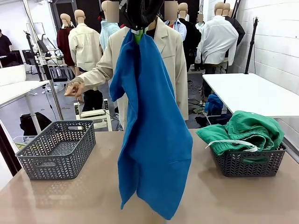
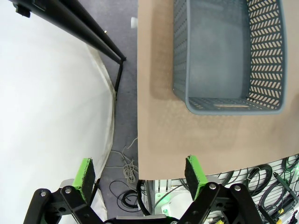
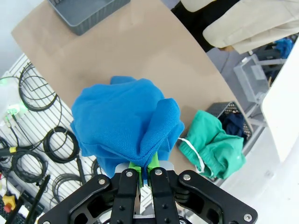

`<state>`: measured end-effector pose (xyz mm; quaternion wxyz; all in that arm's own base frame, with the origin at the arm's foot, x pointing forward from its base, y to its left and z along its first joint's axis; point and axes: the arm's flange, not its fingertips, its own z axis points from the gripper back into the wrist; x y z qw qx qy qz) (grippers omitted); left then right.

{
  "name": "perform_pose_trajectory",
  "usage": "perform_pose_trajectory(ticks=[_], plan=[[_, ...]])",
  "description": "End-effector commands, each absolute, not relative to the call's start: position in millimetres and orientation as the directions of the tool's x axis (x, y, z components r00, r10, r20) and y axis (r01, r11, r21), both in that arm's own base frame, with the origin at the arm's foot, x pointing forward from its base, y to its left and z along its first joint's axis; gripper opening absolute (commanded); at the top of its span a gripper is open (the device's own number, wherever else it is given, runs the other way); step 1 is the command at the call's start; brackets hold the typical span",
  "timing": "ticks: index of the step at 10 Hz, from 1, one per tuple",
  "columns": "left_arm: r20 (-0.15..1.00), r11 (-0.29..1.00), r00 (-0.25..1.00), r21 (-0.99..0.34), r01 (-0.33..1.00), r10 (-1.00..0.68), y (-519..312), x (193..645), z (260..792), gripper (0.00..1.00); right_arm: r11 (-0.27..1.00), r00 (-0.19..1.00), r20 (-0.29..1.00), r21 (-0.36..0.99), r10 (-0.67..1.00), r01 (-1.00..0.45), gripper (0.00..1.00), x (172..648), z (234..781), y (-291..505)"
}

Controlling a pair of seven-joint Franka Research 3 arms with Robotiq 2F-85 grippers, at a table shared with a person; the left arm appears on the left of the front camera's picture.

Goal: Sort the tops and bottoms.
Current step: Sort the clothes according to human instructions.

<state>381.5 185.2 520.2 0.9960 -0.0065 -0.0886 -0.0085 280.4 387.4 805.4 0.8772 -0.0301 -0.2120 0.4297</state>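
The right jaws [image 3: 144,169] clench the blue top [image 1: 152,126], which hangs high over the surface [image 1: 224,200]. The left jaws [image 2: 140,177] stand released near an empty grey basket [image 2: 229,105]. Green bottoms [image 1: 245,130] fill the other basket [image 1: 247,163].

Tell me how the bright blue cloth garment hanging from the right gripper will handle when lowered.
The bright blue cloth garment hangs in long folds from the shut right gripper, so it is probably floppy and will likely puddle. Held by one pinched corner, it may sway.
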Motion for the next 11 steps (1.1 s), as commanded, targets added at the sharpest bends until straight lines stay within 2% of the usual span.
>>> perform_pose_trajectory(ticks=[1,2,3,4,6,9,10,11], plan=[[0.168,1.000,0.986,-0.005,0.020,-0.019,188,382,522,1.00,0.655,0.546,0.421,-0.170,0.724,-0.736,0.00,305,830,414],[0.168,1.000,0.986,-0.005,0.020,-0.019,188,382,522,1.00,0.689,0.540,0.541,-0.103,0.644,-0.718,0.00,335,860,448],[0.168,1.000,0.986,-0.005,0.020,-0.019,188,382,522,1.00,0.757,0.517,0.670,-0.102,0.532,-0.646,0.00,362,889,476],[0.168,1.000,0.986,-0.005,0.020,-0.019,188,382,522,1.00,0.770,0.464,0.755,-0.083,0.463,-0.633,0.00,383,917,503],[0.168,1.000,0.986,-0.005,0.020,-0.019,188,382,522,1.00,0.796,0.371,0.882,-0.008,0.291,-0.605,0.00,416,966,563],[0.168,1.000,0.986,-0.005,0.020,-0.019,188,382,522,1.00,0.824,0.279,0.950,0.046,0.138,-0.565,0.00,456,994,638],[0.168,1.000,0.986,-0.005,0.020,-0.019,188,382,522,1.00,0.837,0.344,0.929,0.077,0.138,-0.542,0.00,474,990,654],[0.168,1.000,0.986,-0.005,0.020,-0.019,188,382,522,1.00,0.796,0.284,0.940,0.023,0.189,-0.605,0.00,375,871,532]])
